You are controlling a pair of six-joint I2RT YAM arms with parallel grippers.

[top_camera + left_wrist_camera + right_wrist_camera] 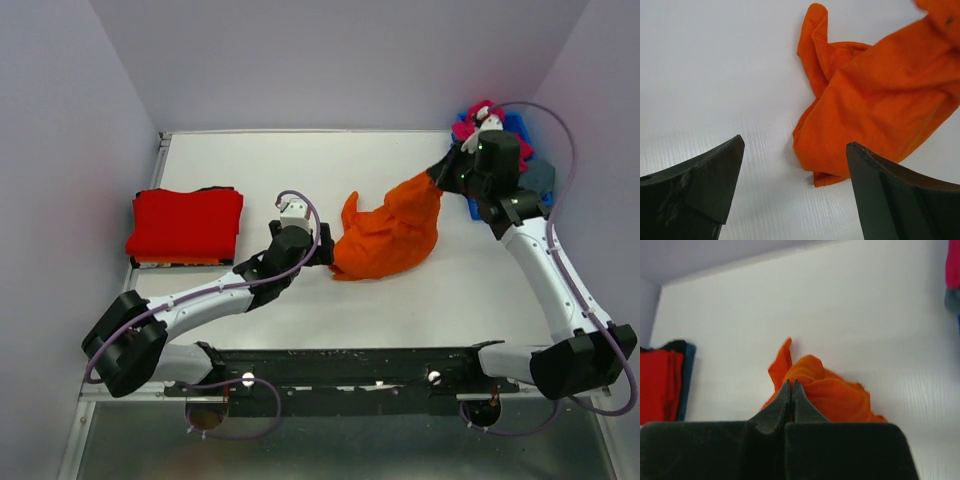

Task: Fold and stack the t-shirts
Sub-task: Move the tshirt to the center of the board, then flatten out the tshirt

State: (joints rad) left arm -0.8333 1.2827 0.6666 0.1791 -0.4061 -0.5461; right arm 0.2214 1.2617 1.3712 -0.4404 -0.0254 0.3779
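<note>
Right jaws pressed together, pinching raised end of orange t-shirt (390,235). Cloth pulled up in a taut peak from a crumpled heap, mid worktop (250,160).

Left jaws spread wide, holding nothing (dark wedge-shaped fingers (705,175)), low beside heap's left edge.

Orange cloth soft, creased.

Red t-shirt (185,225) folded flat, rectangular, worktop's left side, atop darker folded cloth (686,380).

Magenta t-shirt (463,128) and grey-blue t-shirt (540,178) bunched at blue bin (517,127), back right.
</note>
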